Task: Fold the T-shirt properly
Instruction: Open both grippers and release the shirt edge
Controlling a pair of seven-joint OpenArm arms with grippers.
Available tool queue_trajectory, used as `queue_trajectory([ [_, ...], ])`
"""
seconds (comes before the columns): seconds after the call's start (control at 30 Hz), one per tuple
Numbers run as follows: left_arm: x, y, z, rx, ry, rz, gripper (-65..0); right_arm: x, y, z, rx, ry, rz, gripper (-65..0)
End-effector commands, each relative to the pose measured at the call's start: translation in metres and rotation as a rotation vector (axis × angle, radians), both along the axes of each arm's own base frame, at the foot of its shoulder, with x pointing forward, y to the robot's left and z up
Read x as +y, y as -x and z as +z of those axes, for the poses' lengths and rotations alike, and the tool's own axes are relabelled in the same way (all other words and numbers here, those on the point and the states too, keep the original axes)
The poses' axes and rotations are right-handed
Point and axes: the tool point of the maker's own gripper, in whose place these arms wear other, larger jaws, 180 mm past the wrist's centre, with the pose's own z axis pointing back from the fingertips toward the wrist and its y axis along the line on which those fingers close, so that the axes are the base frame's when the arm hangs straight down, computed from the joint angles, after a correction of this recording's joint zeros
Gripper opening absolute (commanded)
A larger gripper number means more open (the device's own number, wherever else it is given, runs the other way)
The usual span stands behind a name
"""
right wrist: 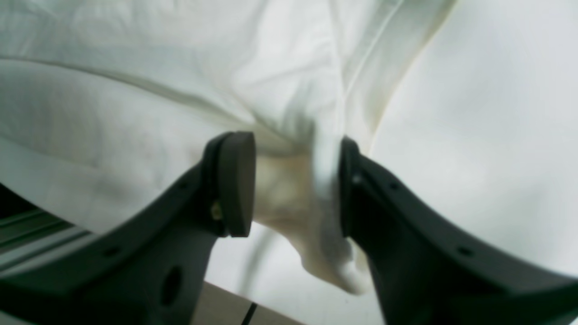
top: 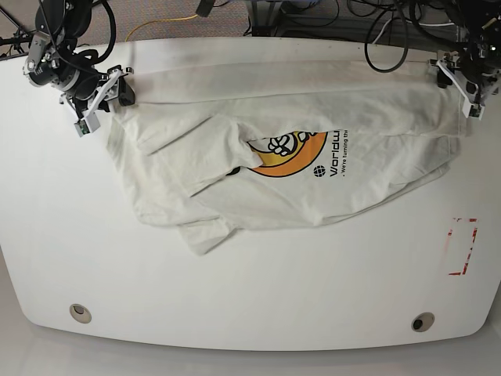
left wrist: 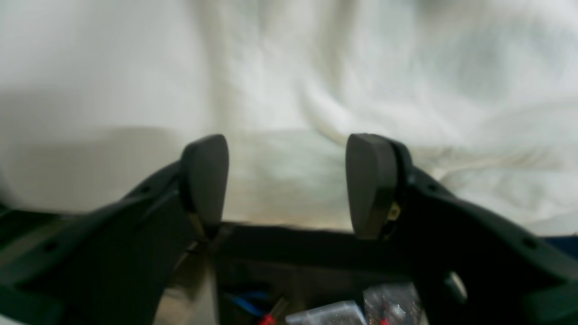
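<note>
cream t-shirt (top: 313,168) spread crumpled across upper middle of white table (top: 250,298), orange round print with dark lettering (top: 301,153) face up near centre, part covered by a fold. one sleeve flopped toward near-left side of base view. right gripper (top: 100,100) at far-left corner of cloth in base view, right on shirt edge. from right wrist view, right gripper (right wrist: 295,189) half closed with a bunched fold of shirt (right wrist: 311,203) between the pads, cloth pressed against one pad, small gap at the other, so not clamped tight; cannot tell if grip holds. rest of t-shirt (right wrist: 180,67) stretching away above, bare table off to one side. left gripper (top: 470,82) at far-right end of shirt in base view, over the hem corner. left wrist view blurred: left gripper (left wrist: 286,180) spread wide, pads well apart, nothing between them, wrinkled t-shirt (left wrist: 361,67) lying just beyond and below fingertips, contact unclear. red dashed mark (top: 462,247) on table near right edge, well apart from cloth. two round holes in table near front edge.
</note>
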Motion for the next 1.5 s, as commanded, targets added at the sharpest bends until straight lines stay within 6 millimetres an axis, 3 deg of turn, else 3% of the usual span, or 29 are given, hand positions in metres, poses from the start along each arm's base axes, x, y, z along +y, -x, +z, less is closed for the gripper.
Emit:
queue_trajectory([
  [0.0,0.005,-0.005,0.000,-0.046,0.008,0.001,-26.5,-0.003,-0.006,0.010,-0.030,0.013,0.014,-46.3],
  [0.2,0.010,0.007,-0.023,0.003,0.028,0.030,-26.5,-0.004,-0.005,0.010,-0.028,0.020,0.016,-64.7],
  [0.47,0.031,0.003,-0.010,0.007,-0.029,0.010,-26.7,-0.015,0.014,0.007,0.022,0.060,0.032,-64.8],
  [0.6,0.039,0.002,-0.004,0.010,-0.053,0.001,-26.7,-0.020,0.029,0.012,0.031,0.090,0.035,-59.1],
  [0.67,0.041,0.001,-0.003,0.010,-0.057,0.000,-26.7,-0.025,0.030,0.018,0.016,0.106,0.017,-51.0],
  [0.73,0.040,0.000,-0.003,0.006,-0.058,-0.003,-26.7,-0.028,0.031,0.023,0.006,0.120,0.008,-38.8],
  [0.83,0.041,0.000,-0.003,0.007,-0.058,-0.002,-26.7,-0.038,0.044,0.020,0.041,0.139,-0.024,-23.1],
  [1.0,0.041,-0.002,0.000,0.000,-0.064,-0.007,-26.7,-0.042,0.047,0.023,0.041,0.146,-0.039,-22.8],
  [1.1,0.040,-0.004,0.003,-0.007,-0.069,-0.013,-26.7,-0.034,0.036,0.045,-0.041,0.116,-0.030,-22.7],
  [1.3,0.027,-0.012,0.003,-0.011,-0.069,-0.062,-26.7,-0.003,0.027,0.064,-0.115,-0.057,-0.006,-23.5],
  [1.47,0.024,-0.013,0.002,-0.010,-0.063,-0.068,-26.7,0.022,0.013,0.063,-0.145,-0.126,0.017,-23.5],
])
